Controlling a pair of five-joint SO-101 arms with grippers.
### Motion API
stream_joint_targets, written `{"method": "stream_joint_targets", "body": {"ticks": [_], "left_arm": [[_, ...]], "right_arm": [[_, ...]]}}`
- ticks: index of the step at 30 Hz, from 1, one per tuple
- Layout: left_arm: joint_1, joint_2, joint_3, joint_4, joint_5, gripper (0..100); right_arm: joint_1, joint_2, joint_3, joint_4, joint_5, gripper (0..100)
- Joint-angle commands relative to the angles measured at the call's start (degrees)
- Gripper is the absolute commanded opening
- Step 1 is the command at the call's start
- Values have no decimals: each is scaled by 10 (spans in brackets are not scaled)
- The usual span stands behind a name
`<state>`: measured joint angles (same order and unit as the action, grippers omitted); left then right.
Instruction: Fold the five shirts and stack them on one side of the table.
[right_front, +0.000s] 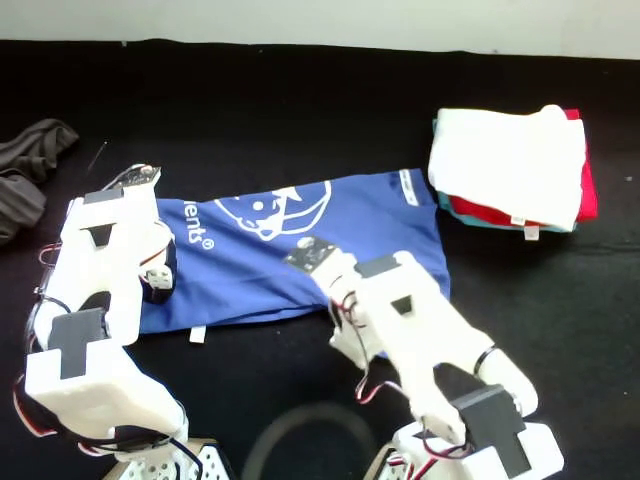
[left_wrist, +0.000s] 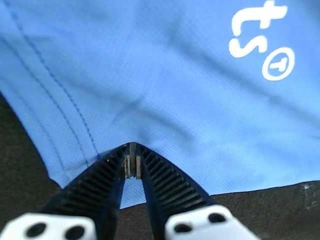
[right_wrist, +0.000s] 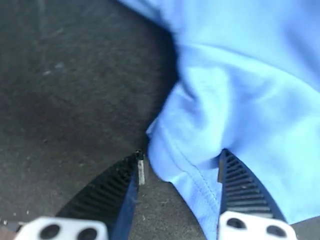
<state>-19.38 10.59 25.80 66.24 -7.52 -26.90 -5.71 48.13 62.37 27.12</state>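
Note:
A blue shirt (right_front: 300, 250) with white print lies spread across the middle of the black table (right_front: 300, 110). At the shirt's left end, my left gripper (right_front: 162, 282) is down on it. In the left wrist view this gripper (left_wrist: 132, 167) is shut, pinching the blue shirt (left_wrist: 165, 90) near its hem, and creases run into the tips. My right gripper (right_front: 348, 335) sits at the shirt's near edge. Seen from the right wrist, it (right_wrist: 181, 167) is open and straddles a folded edge of the blue shirt (right_wrist: 240, 100).
A stack of folded shirts (right_front: 510, 165), white over red over teal, sits at the back right. A dark grey shirt (right_front: 30, 170) lies crumpled at the far left edge. Bare black tabletop runs along the back and front right.

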Motion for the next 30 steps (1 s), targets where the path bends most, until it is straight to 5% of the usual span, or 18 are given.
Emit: {"method": "stream_joint_targets", "body": {"ticks": [1,7,17,30], "left_arm": [[-8,1,0,-4,1,12],[-8,1,0,-4,1,12],[-8,1,0,-4,1,12],[-8,7,8,-24,1,12]], "right_arm": [[51,53,-21,-10,7,233],[50,42,-68,29,6,8],[51,-11,-228,151,7,5],[86,233,-541,176,58,5]]}}
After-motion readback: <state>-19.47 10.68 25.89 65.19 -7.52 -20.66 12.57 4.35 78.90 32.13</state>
